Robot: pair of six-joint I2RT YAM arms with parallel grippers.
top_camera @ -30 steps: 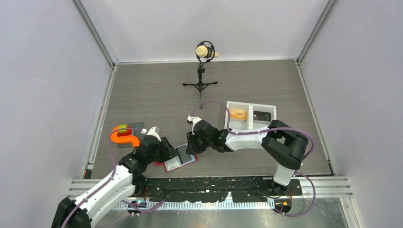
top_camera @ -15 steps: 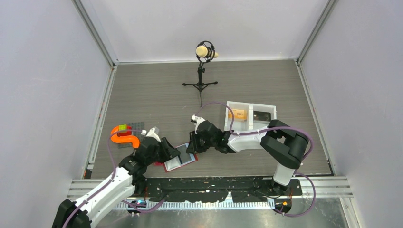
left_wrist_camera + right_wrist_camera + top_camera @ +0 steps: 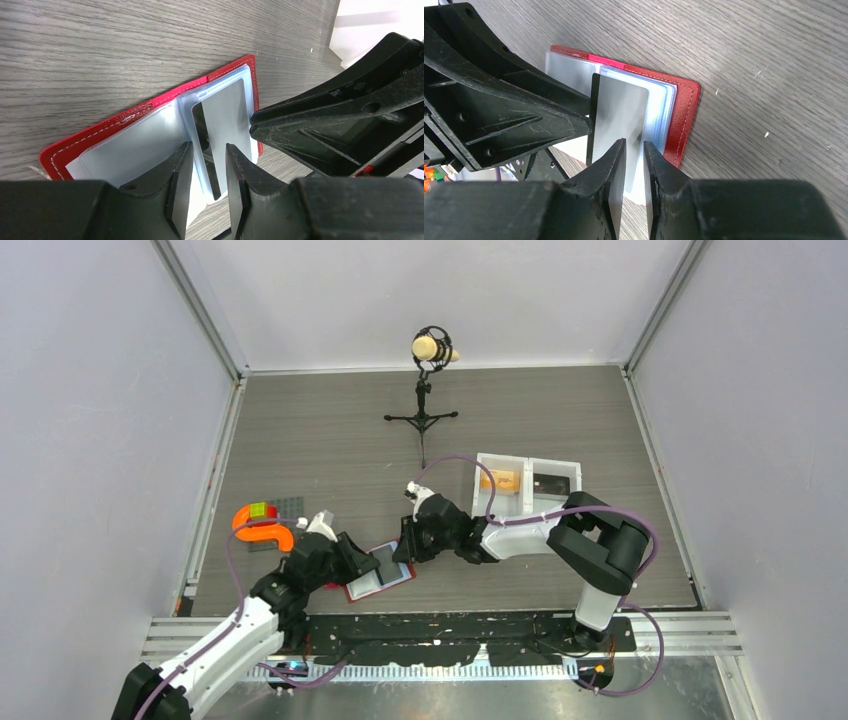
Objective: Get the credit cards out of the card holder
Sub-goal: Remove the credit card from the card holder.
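over the last second both grippers have held almost still, and the card holder has stayed put. the grey card is not free of its sleeve. the right fingers are closed to a thin slit on the card's edge. the left fingers sit narrow over the inner sleeves beside the card; whether they pinch a sleeve or only press it down i cannot tell. the holder lies open and flat close to the near edge, a bit left of centre, with its red stitched cover down and its pale blue-grey pockets up. the card is plain smooth grey with rounded corners and a dark strip along one long side.
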